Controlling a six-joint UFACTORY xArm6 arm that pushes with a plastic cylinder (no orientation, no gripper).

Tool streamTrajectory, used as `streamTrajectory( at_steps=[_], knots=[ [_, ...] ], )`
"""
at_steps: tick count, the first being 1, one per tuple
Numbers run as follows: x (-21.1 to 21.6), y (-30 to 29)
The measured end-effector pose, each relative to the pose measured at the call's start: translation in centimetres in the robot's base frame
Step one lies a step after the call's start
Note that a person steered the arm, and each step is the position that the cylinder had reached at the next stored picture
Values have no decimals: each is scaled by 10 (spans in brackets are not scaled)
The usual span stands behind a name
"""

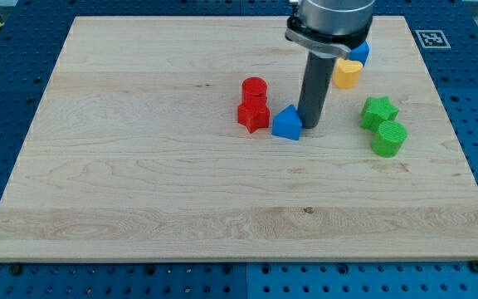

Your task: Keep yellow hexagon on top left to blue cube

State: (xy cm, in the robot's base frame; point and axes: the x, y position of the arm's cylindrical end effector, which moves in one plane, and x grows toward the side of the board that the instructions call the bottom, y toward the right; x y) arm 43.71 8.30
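Note:
A yellow block (347, 73), shape hard to make out, lies near the view's top right, partly behind the rod. A blue block (360, 52) sits just above and to its right, mostly hidden by the arm. My tip (309, 125) rests on the board just right of a blue pointed block (286, 123), touching or nearly touching it. The yellow block is up and to the right of my tip.
A red cylinder (255, 87) and a red star (253, 115) stand left of the blue pointed block. A green star (379, 110) and a green cylinder (388, 138) lie at the right. The wooden board (139, 166) ends close behind the blue block at the top.

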Motion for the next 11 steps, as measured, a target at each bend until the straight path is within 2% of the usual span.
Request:
streamTrajectory(
  at_steps=[1, 2, 3, 5, 6, 9, 11],
  knots=[
    [0, -18],
    [-29, -18],
    [-79, -20],
    [-216, -25],
    [-245, -10],
    [-243, 100],
    [-184, 95]
  ],
)
